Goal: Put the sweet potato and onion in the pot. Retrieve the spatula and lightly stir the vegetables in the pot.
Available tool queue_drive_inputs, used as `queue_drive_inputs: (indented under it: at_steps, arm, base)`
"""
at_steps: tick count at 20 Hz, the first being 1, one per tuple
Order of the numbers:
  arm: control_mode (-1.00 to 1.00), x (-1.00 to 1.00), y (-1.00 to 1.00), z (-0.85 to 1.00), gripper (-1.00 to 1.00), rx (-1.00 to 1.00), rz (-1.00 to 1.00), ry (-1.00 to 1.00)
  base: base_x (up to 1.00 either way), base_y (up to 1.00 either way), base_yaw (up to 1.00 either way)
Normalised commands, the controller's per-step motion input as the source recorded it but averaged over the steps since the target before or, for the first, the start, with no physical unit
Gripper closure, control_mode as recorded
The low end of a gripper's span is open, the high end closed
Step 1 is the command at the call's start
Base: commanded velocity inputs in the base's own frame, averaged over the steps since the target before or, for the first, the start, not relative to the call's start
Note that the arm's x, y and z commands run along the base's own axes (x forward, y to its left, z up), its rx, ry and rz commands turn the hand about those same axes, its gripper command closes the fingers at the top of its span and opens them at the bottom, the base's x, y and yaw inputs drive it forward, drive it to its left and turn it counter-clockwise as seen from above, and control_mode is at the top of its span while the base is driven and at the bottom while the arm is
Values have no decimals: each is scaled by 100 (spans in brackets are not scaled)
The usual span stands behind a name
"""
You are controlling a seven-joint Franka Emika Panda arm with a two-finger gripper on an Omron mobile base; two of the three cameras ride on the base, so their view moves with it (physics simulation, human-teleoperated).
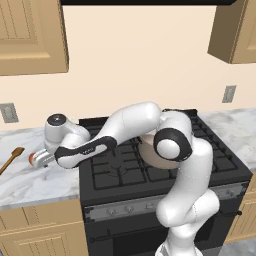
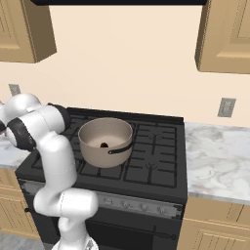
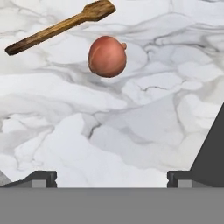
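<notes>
On the left marble counter, beside the black stove, the white arm reaches out low over the grey-veined stone. Largest of the task's things is the pot: a wide, round, beige-grey metal vessel with a thin rim, a pale inside and a dark side handle, standing on the middle burner grate. A small dark lump lies on its floor, judged to be the sweet potato, so the first placement appears done.

The spatula is a slim piece of brown, grained wood with a long straight handle and a flat, wider blade; it lies on the counter to the far left, untouched.

The onion is a smooth, salmon-red ball with a small nub at one side. It rests on the marble just beside the spatula, apart from it.

The gripper hovers over the counter with the onion ahead of it, its two dark tips spread wide and nothing between them.

Judged from this, about a third of the task is complete: the onion remains to be picked up and carried to the pot, then the spatula fetched and the vegetables stirred.
</notes>
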Motion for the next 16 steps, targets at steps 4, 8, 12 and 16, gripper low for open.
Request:
queue_drive_inputs:
  at_steps: [4, 8, 12, 16]
  arm:
    - [-100, 8, 13, 0, -100, 0, 0, 0]
    - [-100, 14, 11, 0, -100, 0, 0, 0]
    - [-100, 26, 13, 0, -100, 1, 0, 0]
    - [-100, 31, 11, 0, -100, 5, -3, 0]
  base:
    - [0, 0, 0]
    - [0, 0, 0]
    - [0, 0, 0]
    - [0, 0, 0]
